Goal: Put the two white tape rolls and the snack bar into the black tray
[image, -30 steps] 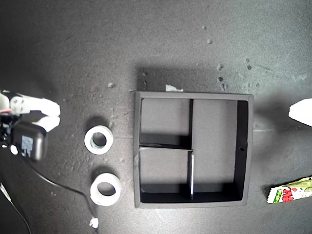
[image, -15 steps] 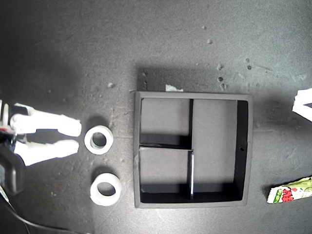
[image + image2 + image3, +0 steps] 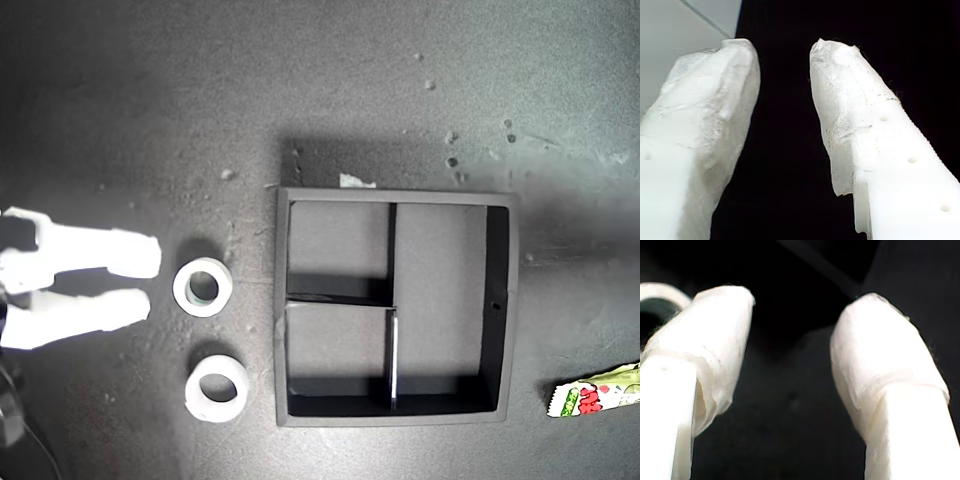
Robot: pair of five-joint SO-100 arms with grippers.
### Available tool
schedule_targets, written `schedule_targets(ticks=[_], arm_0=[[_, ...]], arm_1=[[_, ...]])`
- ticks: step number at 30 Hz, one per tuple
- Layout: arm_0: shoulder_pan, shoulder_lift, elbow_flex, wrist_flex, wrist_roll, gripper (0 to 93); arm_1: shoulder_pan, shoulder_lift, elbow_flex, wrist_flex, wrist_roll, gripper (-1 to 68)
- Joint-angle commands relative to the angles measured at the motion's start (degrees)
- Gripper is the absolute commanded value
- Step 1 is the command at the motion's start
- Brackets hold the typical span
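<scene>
Approaching the first pick: my second end effector [image 3: 150, 280] hangs at the exterior view's left, its two white tape-wrapped fingers [image 3: 715, 340] spread wide with nothing between them. Their tips point at the white ring-shaped tape roll with the greenish core [image 3: 202, 287], which lies just beside them on the dark grey speckled table [image 3: 120, 100], untouched. In the second wrist view an arc of that roll shows past one fingertip, not between the two.

The plain white ring-shaped tape roll [image 3: 216, 388] lies flat near the first, lower in the exterior view. To their right sits the square black divided tray [image 3: 281, 300], all three compartments bare. Well apart from it, at the exterior view's right edge, lies the long snack bar in its green-and-white wrapper with red print [image 3: 598, 392], partly cut off by the frame.

My first end effector [image 3: 785, 50] does not show in the exterior view; its own wrist view shows the fingers parted and holding nothing.

Judgement: no item has been placed. The next move calls for advancing and lowering the spread fingers so they straddle the greenish-core roll's wall, then closing.
</scene>
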Motion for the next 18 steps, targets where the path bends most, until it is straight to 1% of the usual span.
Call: schedule_targets(ticks=[1, 4, 8, 13, 18], arm_0=[[2.2, -25.0, -20.3, 5.1, 0.5, 12.5], [2.8, -37.2, -25.9, 7.1, -1.5, 12.6], [4.0, -45.0, -25.8, 7.5, -6.9, 12.3], [6.4, -48.5, -23.7, 6.7, -11.2, 12.2], [8.0, -49.9, -23.1, 4.9, -13.5, 11.8]], arm_1=[[-1.7, -10.1, -21.7, 10.7, -3.9, 11.0], [-6.2, -25.1, -35.9, 18.5, -4.1, 11.9], [-12.1, -39.2, -47.7, 27.8, 0.9, 12.6], [-18.4, -40.9, -43.4, 31.2, 10.5, 12.4], [-21.2, -40.6, -39.8, 32.1, 14.6, 12.0]])
